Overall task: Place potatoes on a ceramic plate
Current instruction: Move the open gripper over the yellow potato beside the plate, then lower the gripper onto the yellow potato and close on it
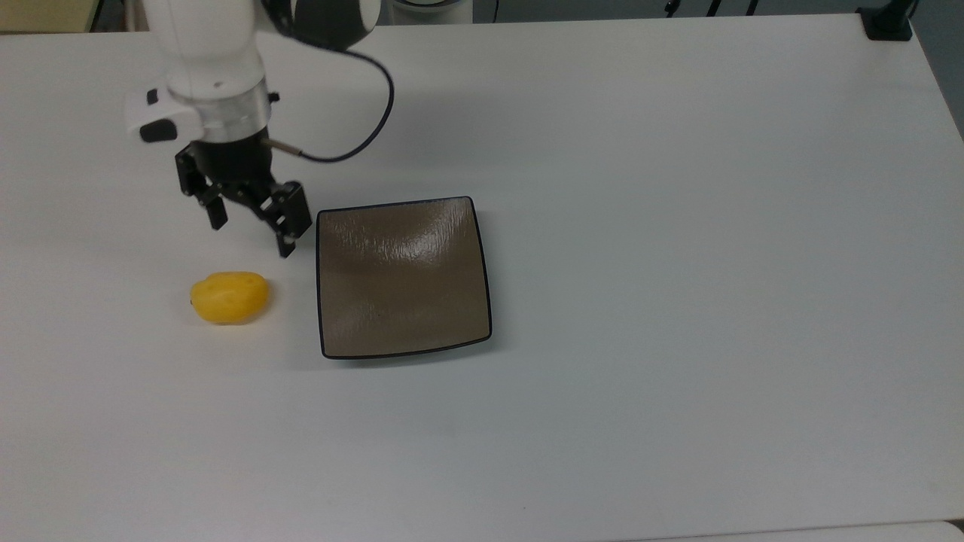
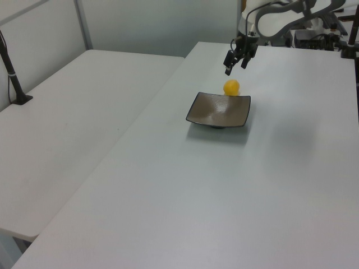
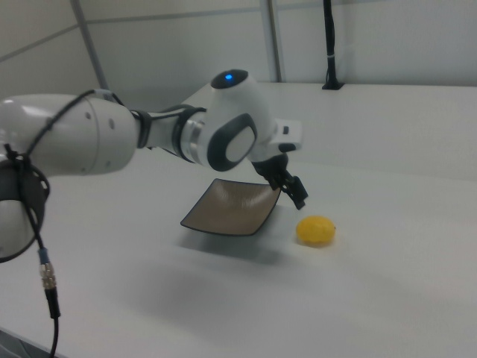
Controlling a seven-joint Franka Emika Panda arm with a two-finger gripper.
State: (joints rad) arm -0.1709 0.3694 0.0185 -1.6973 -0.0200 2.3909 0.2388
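My gripper (image 1: 251,239) hangs above the white counter (image 1: 678,226) with the jaws apart and nothing between them. In the top view it sits off the far-left corner of the ceramic plate (image 1: 403,277), and the one finger nearer the plate (image 1: 285,245) ends just left of the plate's left rim, no contact visible. The potato (image 1: 230,297) lies on the bare counter, left of the plate in the top view, close to it but with a clear strip of counter between them, not on the plate. My gripper is on the far side of the potato in the top view, a little to its right, not touching it. In the left view my gripper (image 2: 234,61) is in the air above the potato (image 2: 231,87), which peeks out behind the far edge of the plate (image 2: 219,111). In the right view the potato (image 3: 316,230) sits right of the plate (image 3: 232,206) on the counter, and my gripper (image 3: 295,193) is above and slightly left of it, over the plate's right corner. The plate is square, brown-taupe, dark rim, glossy streaked surface with a light glare, nothing on it. The white wrist (image 1: 207,68) comes in from the top view's far-left edge, and a dark cable (image 1: 376,113) loops off it to the right above the counter. A second white table (image 2: 67,123) stands at the left view's left.
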